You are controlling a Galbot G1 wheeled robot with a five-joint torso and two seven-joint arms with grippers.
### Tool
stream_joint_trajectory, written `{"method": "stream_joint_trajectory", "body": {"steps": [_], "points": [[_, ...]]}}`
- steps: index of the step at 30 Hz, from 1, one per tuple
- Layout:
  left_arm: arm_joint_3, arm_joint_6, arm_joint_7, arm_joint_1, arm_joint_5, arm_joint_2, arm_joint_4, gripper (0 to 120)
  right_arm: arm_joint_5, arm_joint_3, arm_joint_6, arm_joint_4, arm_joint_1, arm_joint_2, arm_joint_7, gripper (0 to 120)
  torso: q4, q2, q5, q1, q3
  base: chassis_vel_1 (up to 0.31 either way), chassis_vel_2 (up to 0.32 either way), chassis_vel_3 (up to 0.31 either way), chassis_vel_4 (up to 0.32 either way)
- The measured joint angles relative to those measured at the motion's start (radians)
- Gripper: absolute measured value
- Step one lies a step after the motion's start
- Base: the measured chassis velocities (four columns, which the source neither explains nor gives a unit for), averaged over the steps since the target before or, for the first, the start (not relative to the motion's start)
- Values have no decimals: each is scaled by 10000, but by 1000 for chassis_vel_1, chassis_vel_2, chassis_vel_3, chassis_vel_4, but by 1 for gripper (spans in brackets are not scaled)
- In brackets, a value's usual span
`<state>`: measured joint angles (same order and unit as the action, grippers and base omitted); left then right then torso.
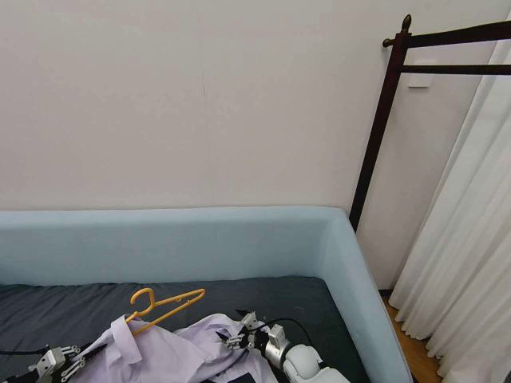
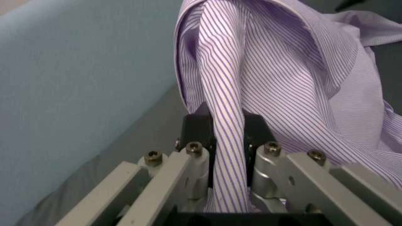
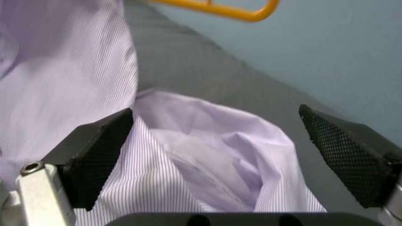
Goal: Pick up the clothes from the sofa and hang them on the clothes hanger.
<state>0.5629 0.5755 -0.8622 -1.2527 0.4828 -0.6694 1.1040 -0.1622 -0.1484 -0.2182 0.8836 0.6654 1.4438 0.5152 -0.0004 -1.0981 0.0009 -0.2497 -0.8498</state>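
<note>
A lilac striped shirt (image 1: 180, 343) lies crumpled on the sofa's dark grey seat (image 1: 72, 307), with an orange hanger (image 1: 164, 307) resting at its upper edge. My left gripper (image 1: 60, 363) is at the shirt's left end; in the left wrist view the left gripper (image 2: 229, 165) is shut on a raised fold of the shirt (image 2: 270, 70). My right gripper (image 1: 237, 331) hovers over the shirt's right side. In the right wrist view the right gripper (image 3: 220, 155) is open wide above the shirt (image 3: 207, 160), one black pad (image 3: 94, 160) on each side, and the hanger (image 3: 220, 9) lies beyond.
The light blue sofa back (image 1: 160, 243) and right armrest (image 1: 359, 295) enclose the seat. A dark wooden clothes rack (image 1: 383, 112) stands behind the armrest at the right, with white curtains (image 1: 471, 239) beside it.
</note>
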Motion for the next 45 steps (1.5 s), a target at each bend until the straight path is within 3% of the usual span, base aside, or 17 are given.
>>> {"method": "stream_joint_trajectory", "body": {"steps": [3, 10, 28, 37, 45], "points": [[-29, 0, -3, 52, 5, -34, 104, 7, 1267, -201, 287, -535, -267, 283, -1058, 100, -2, 0, 0, -1, 0, 0, 0, 0, 0], [35, 20, -5, -55, 52, -22, 411, 7, 1608, -228, 1079, -1324, -626, 895, -2499, 98, 5, 0, 1, -1, 0, 0, 0, 0, 0], [75, 135, 167, -80, 88, -141, 596, 7, 3174, 182, 1542, -1766, -479, 1011, -3306, 34, 0, 1, 1, 0, 0, 0, 0, 0, 0], [40, 182, 228, 41, 91, -200, 557, 7, 2918, 552, 1201, -1450, -388, 909, -3480, 1, 1, 0, 2, 0, 0, 0, 0, 0, 0], [-41, 351, 247, 431, 668, -123, 340, 7, 486, 749, 1250, 548, -528, -108, -3782, 0, 2, 1, 2, -1, -1, 0, 0, 0, 0]]}}
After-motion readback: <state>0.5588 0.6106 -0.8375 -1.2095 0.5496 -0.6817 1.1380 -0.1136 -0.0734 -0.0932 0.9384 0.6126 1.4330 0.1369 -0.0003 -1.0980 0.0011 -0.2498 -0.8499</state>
